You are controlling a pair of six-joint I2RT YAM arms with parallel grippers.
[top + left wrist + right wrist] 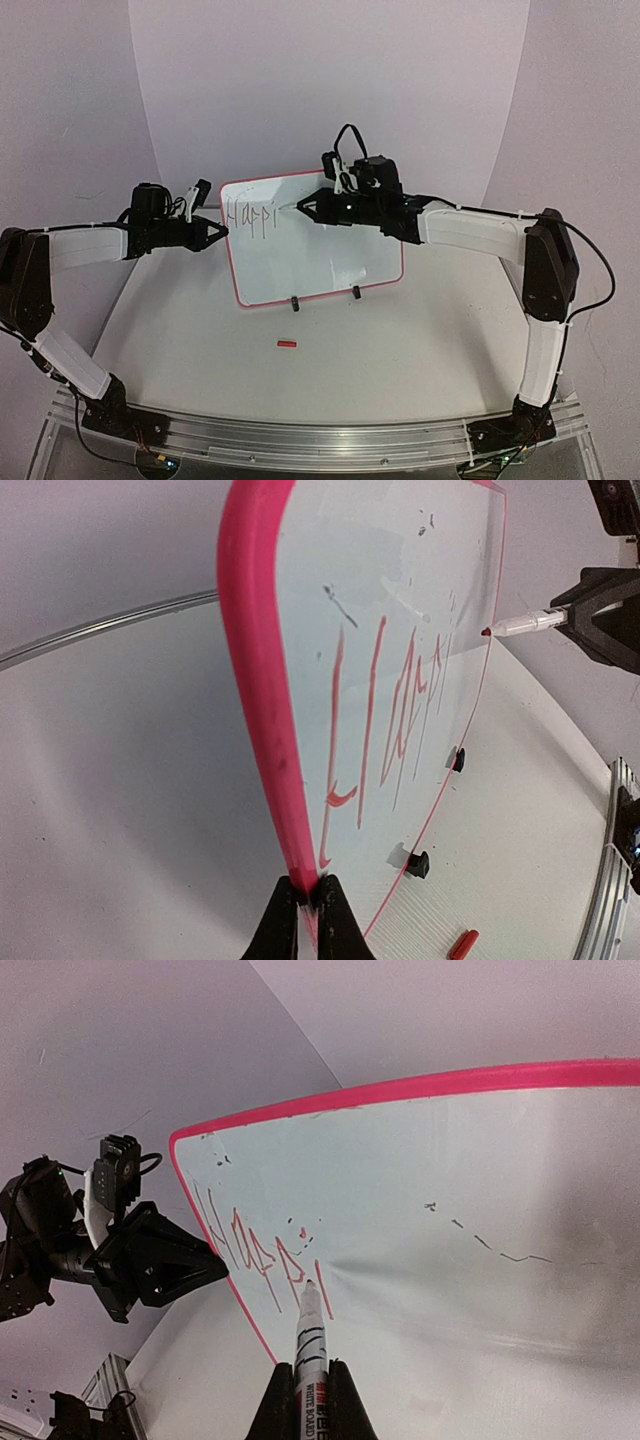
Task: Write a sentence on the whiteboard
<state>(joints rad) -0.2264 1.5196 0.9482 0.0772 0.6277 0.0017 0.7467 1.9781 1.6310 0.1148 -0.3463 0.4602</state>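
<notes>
The whiteboard (320,255) stands upright on two black feet at mid-table, its frame red-pink. My left gripper (222,231) is shut on the board's left edge (262,710), pinching the frame between its fingertips (290,920). My right gripper (305,208) is shut on a white marker (310,1345) with its red tip at the board face (480,1220). The sentence (262,1252) is only partly written: red letters "Happi" (250,216) in the board's upper left. The marker tip (487,631) sits just right of the last stroke.
A small red marker cap (287,344) lies on the table in front of the board, also seen low in the left wrist view as the cap (462,944). Faint dark smudges (480,1242) mark the board face. Flat white walls rise behind the board.
</notes>
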